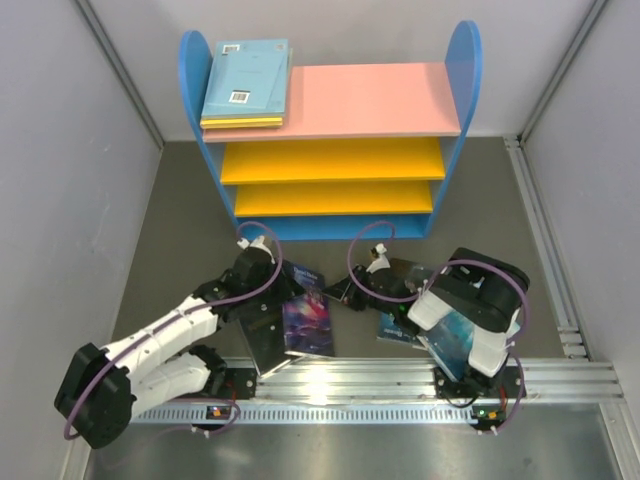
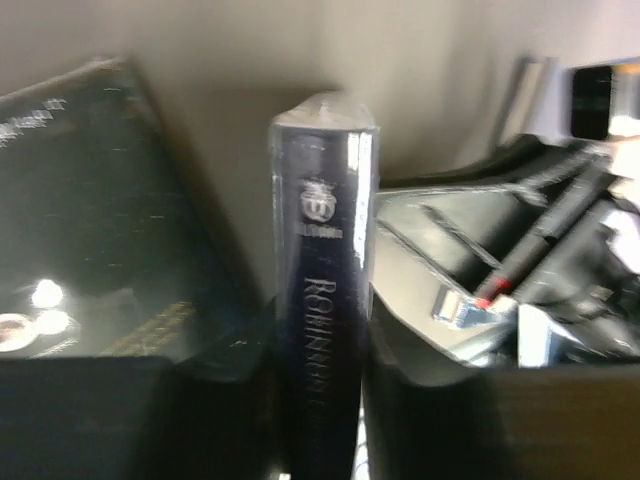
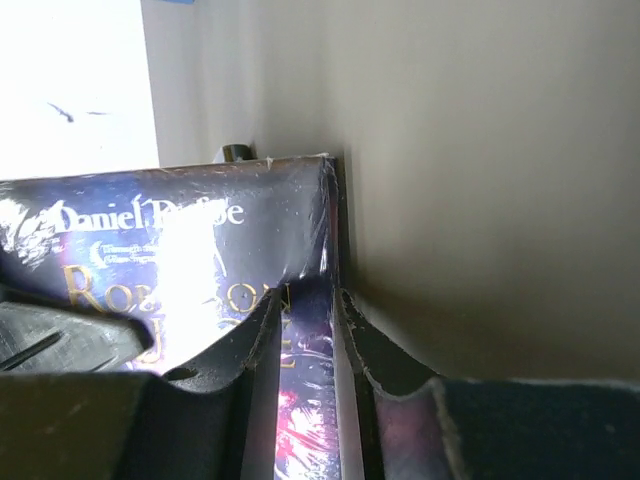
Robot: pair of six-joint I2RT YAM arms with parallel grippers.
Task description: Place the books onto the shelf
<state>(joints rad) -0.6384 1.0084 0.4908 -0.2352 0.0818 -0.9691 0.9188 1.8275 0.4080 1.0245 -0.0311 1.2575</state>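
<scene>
The shelf (image 1: 330,100) stands at the back, with a light blue and a yellow book (image 1: 245,80) stacked at the left of its pink top board. A dark purple-blue book (image 1: 308,312) sits in front of it between both arms. My left gripper (image 1: 278,292) is shut on its spine (image 2: 322,300), which fills the gap between the fingers (image 2: 320,420). My right gripper (image 1: 348,290) is shut on the far corner of the same book (image 3: 200,250), one finger on either side (image 3: 305,340). A black book (image 1: 405,272) and a teal book (image 1: 395,326) lie under the right arm.
The two yellow boards (image 1: 330,160) of the shelf hold nothing. Grey walls close in on the left and right. An aluminium rail (image 1: 400,375) runs along the near edge, and another rail (image 1: 545,250) follows the right wall. The black book (image 2: 80,220) lies close beside my left fingers.
</scene>
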